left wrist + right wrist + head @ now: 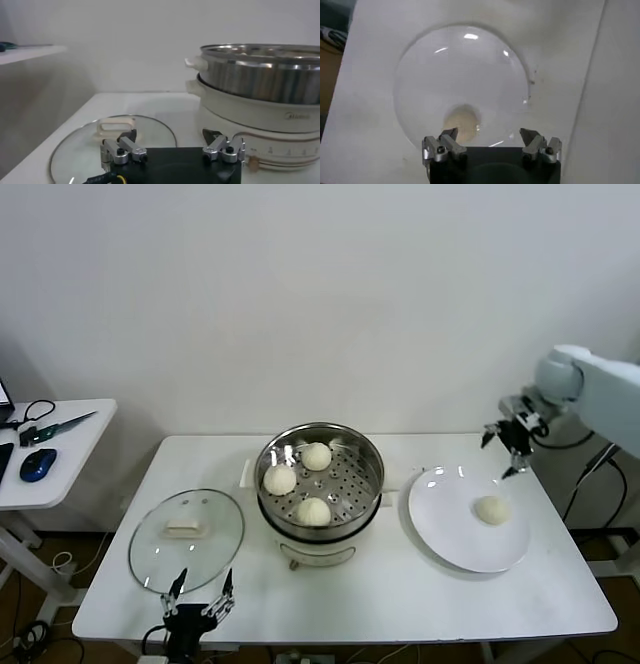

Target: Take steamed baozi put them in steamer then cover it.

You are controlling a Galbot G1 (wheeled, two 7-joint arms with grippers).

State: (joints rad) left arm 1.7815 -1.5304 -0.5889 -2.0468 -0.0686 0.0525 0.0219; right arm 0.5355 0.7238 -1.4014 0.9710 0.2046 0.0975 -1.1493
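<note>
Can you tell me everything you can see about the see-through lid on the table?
The cover is a round clear glass lid with a thin metal rim and a cream-white rectangular handle in its middle. It lies flat, handle up, on the white table, left of the steamer and apart from it. The open left gripper sits just in front, not touching.

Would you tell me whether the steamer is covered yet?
Uncovered: the round clear glass lid lies flat on the white table, beside the open steel steamer.
</note>
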